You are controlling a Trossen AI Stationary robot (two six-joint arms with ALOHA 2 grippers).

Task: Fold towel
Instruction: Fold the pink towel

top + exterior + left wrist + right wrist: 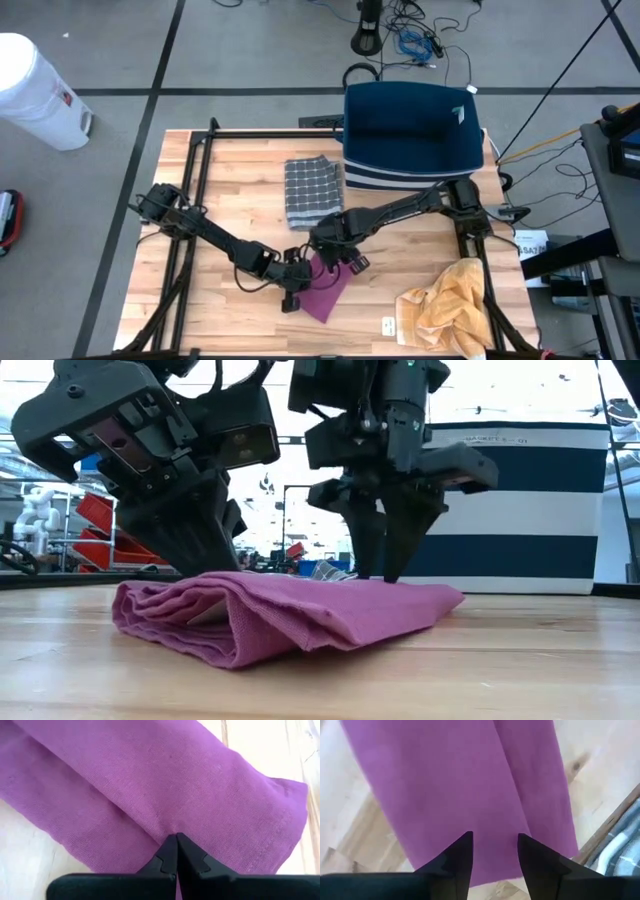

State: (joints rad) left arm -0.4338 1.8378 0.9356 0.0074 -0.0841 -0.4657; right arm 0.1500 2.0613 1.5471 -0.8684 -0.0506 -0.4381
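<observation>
now the folded purple cloth towel (328, 287) lies on the pale wooden surface (230, 180) near the middle of its front edge. left claw (176, 840) is pressed down on the towel with fingers together, pinching nothing i can see. right claw (495, 842) stands over the towel's far end, fingers parted narrowly, empty.

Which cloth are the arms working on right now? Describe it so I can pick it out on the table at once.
Start at the big navy basket at the table's far edge and come toward the near edge, past the grey checked cloth. Where the left gripper and right gripper meet lies the purple towel, partly folded. It is the only purple cloth; the yellow one lies crumpled in the corner.
</observation>
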